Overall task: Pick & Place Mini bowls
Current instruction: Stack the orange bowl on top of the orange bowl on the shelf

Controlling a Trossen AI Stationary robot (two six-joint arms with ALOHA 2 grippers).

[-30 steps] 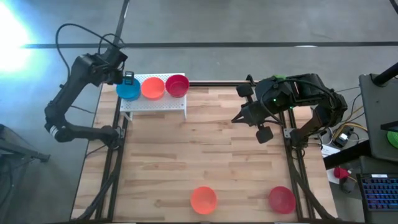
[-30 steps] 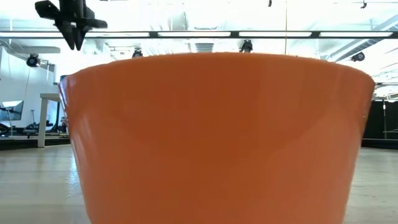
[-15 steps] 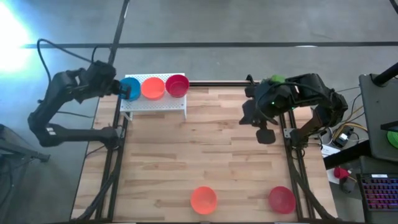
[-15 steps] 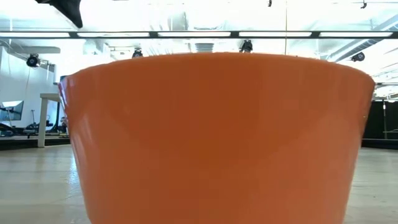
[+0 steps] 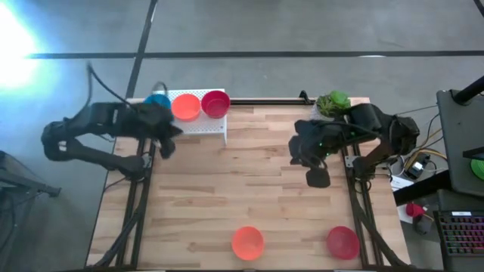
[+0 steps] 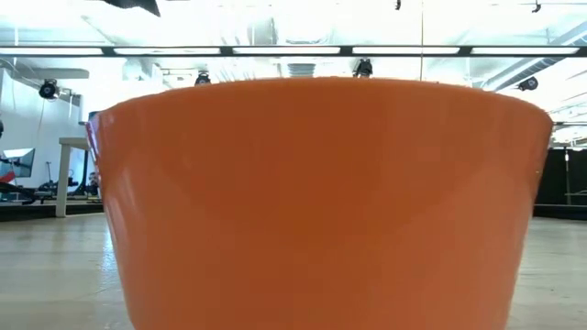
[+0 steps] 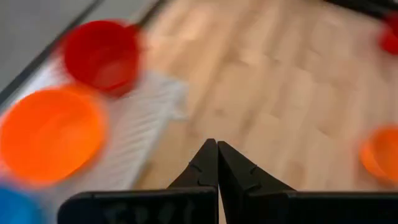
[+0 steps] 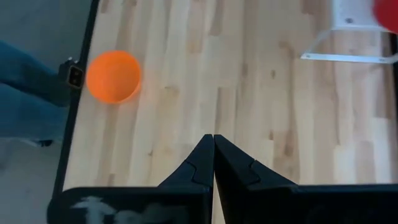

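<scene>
The table lay under me, bare wood planks. At its far left corner stood the white rack, and on it sat three bowls in a row: the blue bowl at the outer end, partly hidden by my left arm, an orange bowl in the middle, and a red bowl at the inner end. Two more bowls rested on the wood at the near edge, well apart from the rack: a second orange bowl near the middle, so close to the low camera that it filled that view, and a second red bowl toward the right.

My left gripper hung just beside the rack, over the table's left edge, its fingers pressed together on nothing. It looked smeared from above, so its exact spot is uncertain.

My right gripper hovered over the right side of the table, fingers likewise together and empty.
</scene>
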